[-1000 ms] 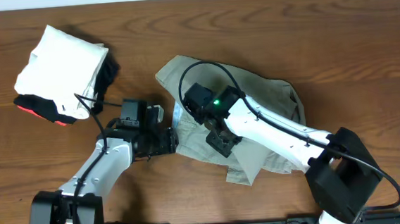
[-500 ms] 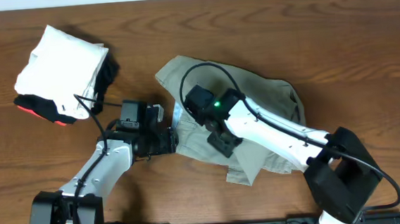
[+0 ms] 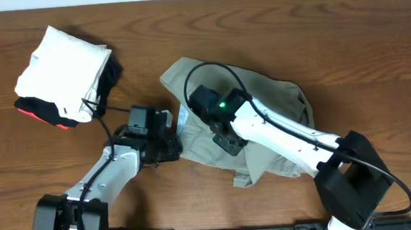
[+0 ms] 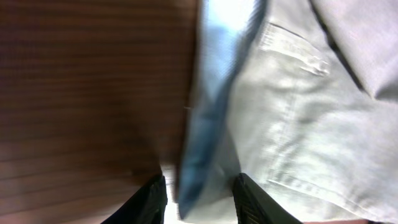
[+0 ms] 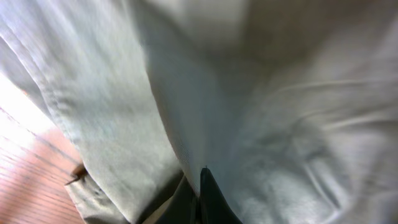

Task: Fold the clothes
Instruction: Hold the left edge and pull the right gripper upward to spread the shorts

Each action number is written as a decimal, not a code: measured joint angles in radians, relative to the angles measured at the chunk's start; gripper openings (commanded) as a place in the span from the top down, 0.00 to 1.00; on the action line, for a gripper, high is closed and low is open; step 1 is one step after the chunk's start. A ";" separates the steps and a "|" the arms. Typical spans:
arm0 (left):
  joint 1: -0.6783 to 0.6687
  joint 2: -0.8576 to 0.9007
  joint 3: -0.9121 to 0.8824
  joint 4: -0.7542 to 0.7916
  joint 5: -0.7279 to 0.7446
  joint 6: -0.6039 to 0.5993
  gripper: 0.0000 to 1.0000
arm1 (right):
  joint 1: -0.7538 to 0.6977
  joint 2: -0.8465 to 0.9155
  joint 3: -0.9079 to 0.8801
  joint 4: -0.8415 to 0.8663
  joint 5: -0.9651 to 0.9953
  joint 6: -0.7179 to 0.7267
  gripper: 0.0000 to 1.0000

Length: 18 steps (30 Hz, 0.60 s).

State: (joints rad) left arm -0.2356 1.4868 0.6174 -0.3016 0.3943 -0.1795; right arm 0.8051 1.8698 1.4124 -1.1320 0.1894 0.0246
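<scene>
The clothes, a pair of light khaki trousers [image 3: 270,110], lie crumpled at the middle of the table. My left gripper [image 3: 169,141] is at their left edge. In the left wrist view its fingers [image 4: 149,202] stand apart on either side of that bluish-shaded edge [image 4: 211,124], with a bright gap beside the cloth. My right gripper [image 3: 229,139] is down on the middle of the trousers. In the right wrist view its jaws [image 5: 200,183] are pressed together on a raised fold of the khaki cloth [image 5: 280,124].
A stack of folded garments [image 3: 61,67], white on top with black and red beneath, sits at the far left. Brown wooden table [image 3: 360,39] surrounds the trousers. The left arm's cable runs close to the stack.
The right gripper has shut on a fold of the trousers. The left gripper's jaws have narrowed around the trousers' left edge and shifted slightly toward it. The lower flap of cloth has shifted a little.
</scene>
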 measured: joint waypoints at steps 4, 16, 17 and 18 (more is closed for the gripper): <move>-0.048 0.000 0.000 0.020 0.000 0.000 0.62 | -0.016 0.000 0.077 -0.031 0.013 0.000 0.99; -0.074 0.000 0.000 0.022 -0.029 -0.012 0.67 | -0.111 0.000 0.164 -0.060 0.030 -0.005 0.99; -0.074 0.000 0.000 0.021 -0.032 -0.013 0.68 | -0.126 0.000 0.165 -0.055 0.029 -0.008 0.99; -0.074 0.000 0.000 0.021 -0.033 -0.015 0.68 | -0.140 0.000 0.166 -0.051 0.029 -0.010 0.99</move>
State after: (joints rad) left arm -0.3096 1.4868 0.6170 -0.2802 0.3614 -0.1944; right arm 0.6651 1.8698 1.5780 -1.1828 0.2184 0.0143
